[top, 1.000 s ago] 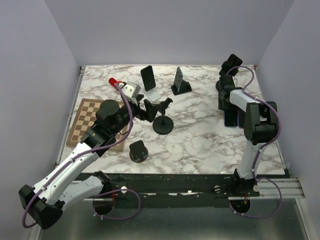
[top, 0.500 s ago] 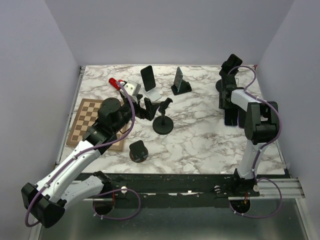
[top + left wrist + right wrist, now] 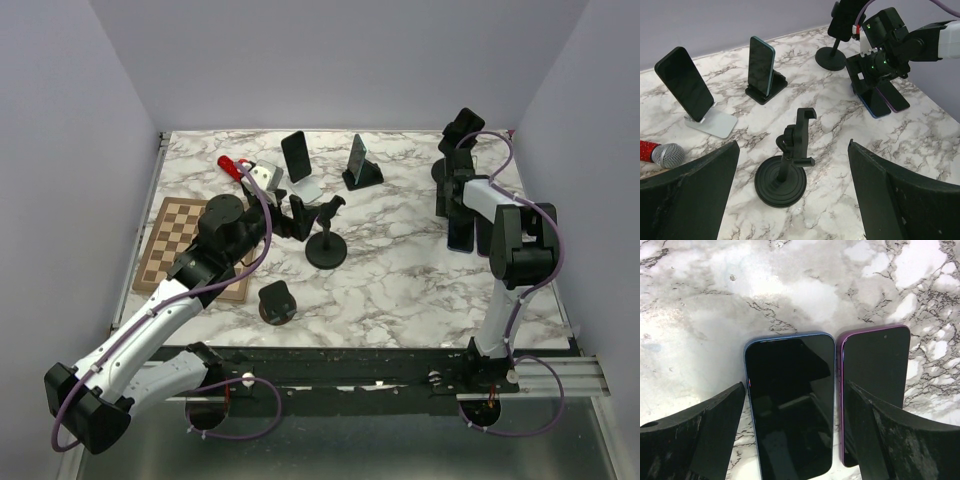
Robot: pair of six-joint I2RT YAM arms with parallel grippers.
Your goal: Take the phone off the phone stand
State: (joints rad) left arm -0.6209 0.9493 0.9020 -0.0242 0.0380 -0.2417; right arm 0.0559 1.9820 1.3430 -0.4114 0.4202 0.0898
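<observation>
Hovering near the marble table's (image 3: 400, 280) right edge is the right pincer (image 3: 457, 228), while the left pincer (image 3: 297, 218) faces a black round-base phone stand (image 3: 325, 240). Left wrist: jaws wide apart. Right wrist: jaws apart above the blue-edged black phone (image 3: 790, 405), lying flat beside a purple-edged phone (image 3: 872, 390).

Glossy phone (image 3: 790, 405) – marble-look tbl (image 3: 790, 290)

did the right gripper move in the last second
Hardly. In the top view the right gripper has stayed over the blue phone lying flat.
</observation>
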